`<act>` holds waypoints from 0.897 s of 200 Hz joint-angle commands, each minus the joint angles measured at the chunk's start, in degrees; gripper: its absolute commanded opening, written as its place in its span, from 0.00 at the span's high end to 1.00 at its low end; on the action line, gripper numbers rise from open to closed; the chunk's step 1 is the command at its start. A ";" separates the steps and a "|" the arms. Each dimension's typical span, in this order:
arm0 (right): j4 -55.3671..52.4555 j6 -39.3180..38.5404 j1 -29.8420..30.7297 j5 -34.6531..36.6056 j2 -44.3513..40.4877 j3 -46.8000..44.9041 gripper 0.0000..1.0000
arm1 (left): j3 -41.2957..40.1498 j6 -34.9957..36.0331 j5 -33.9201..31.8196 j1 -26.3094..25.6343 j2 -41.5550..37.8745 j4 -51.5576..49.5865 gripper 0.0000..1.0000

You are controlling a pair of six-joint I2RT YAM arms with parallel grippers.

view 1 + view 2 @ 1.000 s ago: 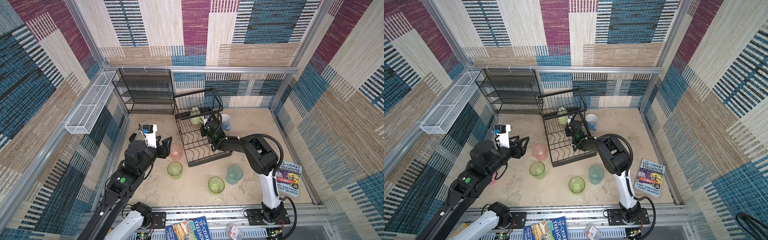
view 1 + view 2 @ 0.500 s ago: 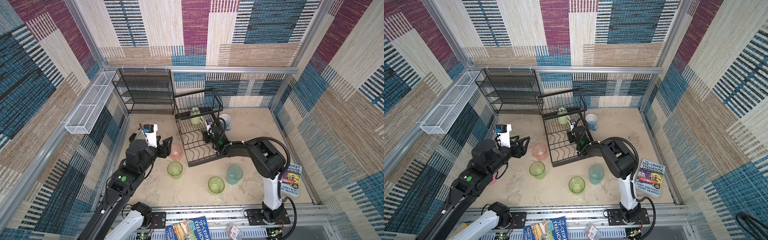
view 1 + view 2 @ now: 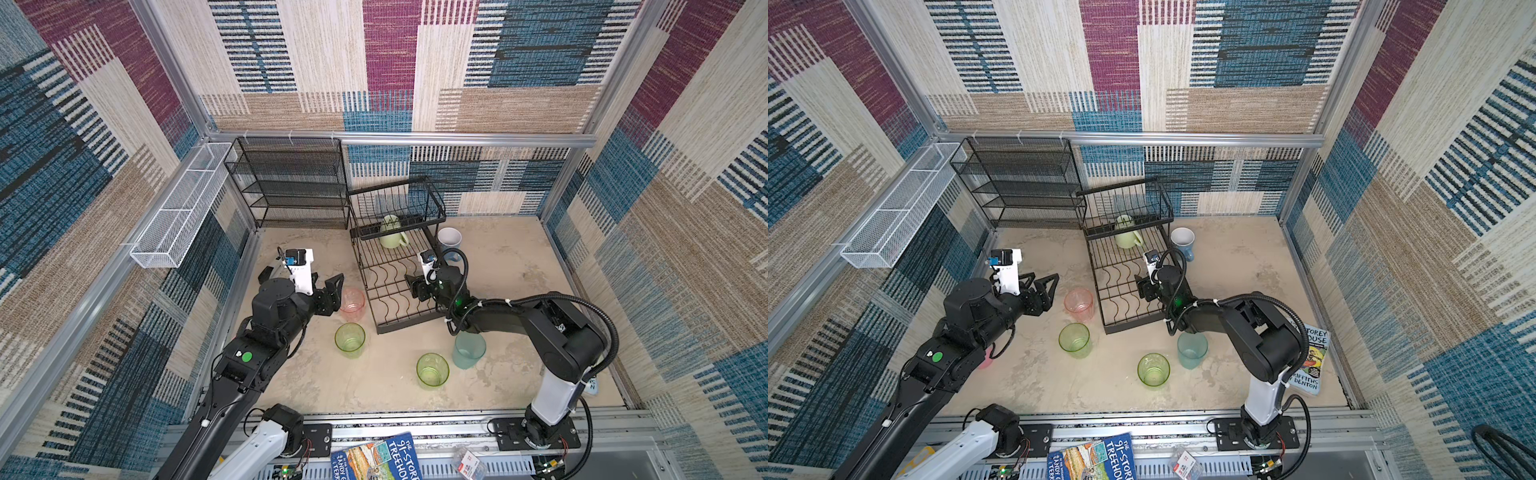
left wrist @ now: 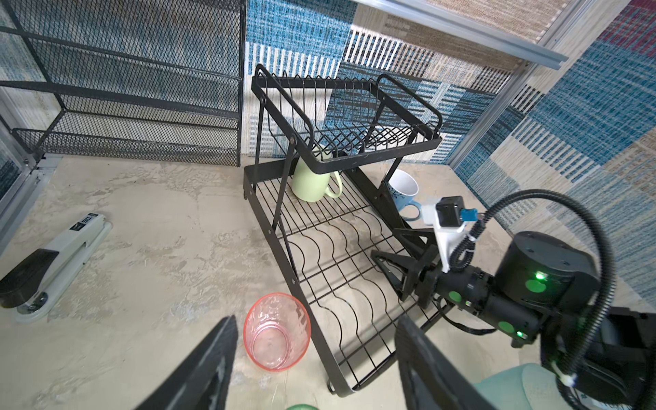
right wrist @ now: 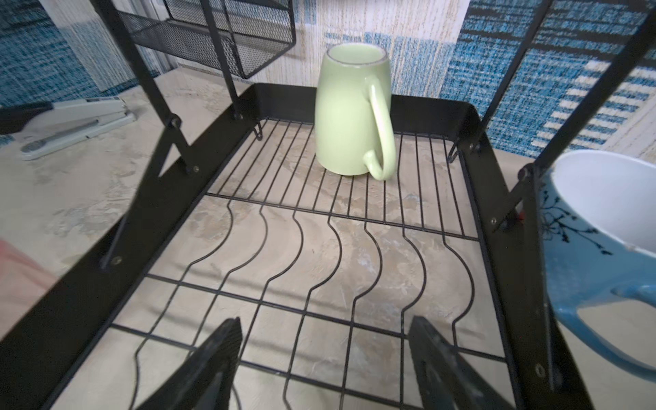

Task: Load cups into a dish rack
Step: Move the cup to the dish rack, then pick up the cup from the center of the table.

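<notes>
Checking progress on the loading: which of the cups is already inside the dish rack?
The pale green mug: it sits upside down at the back of the dish rack's lower tray. All the others in view are outside it, on the table.

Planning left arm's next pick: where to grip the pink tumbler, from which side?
Probably span the pink tumbler across its upper wall, coming level from the left gripper side: it stands upright, handleless, and the dish rack crowds its far side.

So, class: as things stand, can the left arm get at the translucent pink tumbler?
Probably yes: its jaws stand open, aimed at the pink tumbler, upright on bare table with nothing between. The dish rack close beside it may crowd one jaw.
</notes>
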 commanded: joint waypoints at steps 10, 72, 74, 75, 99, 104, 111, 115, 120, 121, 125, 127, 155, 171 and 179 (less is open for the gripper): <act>-0.84 1.95 1.33 0.21 -7.23 -4.65 0.20 | 1.23 -3.10 -1.06 -0.10 0.90 -4.21 0.27; -16.30 6.84 2.22 1.57 -25.96 -9.59 0.18 | 2.27 -6.48 -1.25 -0.03 3.60 -15.83 0.28; -17.01 7.02 2.22 1.58 -26.51 -9.48 0.18 | 2.42 -6.62 -1.24 0.01 3.77 -16.29 0.28; -17.36 7.20 2.22 1.58 -26.76 -9.44 0.18 | 2.49 -6.70 -1.24 -0.03 3.80 -16.48 0.28; -26.05 10.34 2.22 1.42 -31.21 -8.06 0.18 | 3.72 -8.32 -0.90 -0.03 7.36 -20.51 0.29; -27.90 11.01 2.22 1.33 -31.72 -7.48 0.19 | 4.05 -8.67 -0.74 -0.03 8.40 -21.19 0.29; -30.53 11.97 2.22 1.32 -32.07 -6.51 0.19 | 4.61 -8.97 -0.14 -0.03 9.99 -22.05 0.30; -32.02 12.48 2.26 1.31 -32.18 -6.01 0.19 | 5.03 -9.06 0.38 -0.07 11.07 -22.52 0.30; -33.41 13.26 2.22 1.41 -32.07 -5.27 0.19 | 5.66 -9.14 1.14 -0.02 12.41 -23.13 0.30; -33.83 13.48 2.22 1.36 -32.09 -5.14 0.19 | 5.78 -9.15 1.31 0.00 12.65 -23.29 0.30; -35.24 14.31 2.22 1.20 -32.03 -4.57 0.20 | 6.30 -9.19 1.99 0.00 13.70 -23.66 0.30; -35.87 14.60 2.22 1.09 -31.96 -4.31 0.20 | 6.55 -9.23 2.36 -0.03 14.18 -23.87 0.30; -42.54 17.90 2.17 -3.81 -29.94 -1.42 0.22 | 9.06 -9.16 4.78 0.12 20.43 -26.33 0.31; -42.61 19.15 2.13 -6.05 -30.39 -2.17 0.23 | 10.36 -8.91 4.98 0.50 23.49 -27.29 0.31; -42.10 19.52 2.13 -6.80 -30.87 -2.62 0.23 | 11.14 -8.89 5.11 0.75 24.91 -27.72 0.32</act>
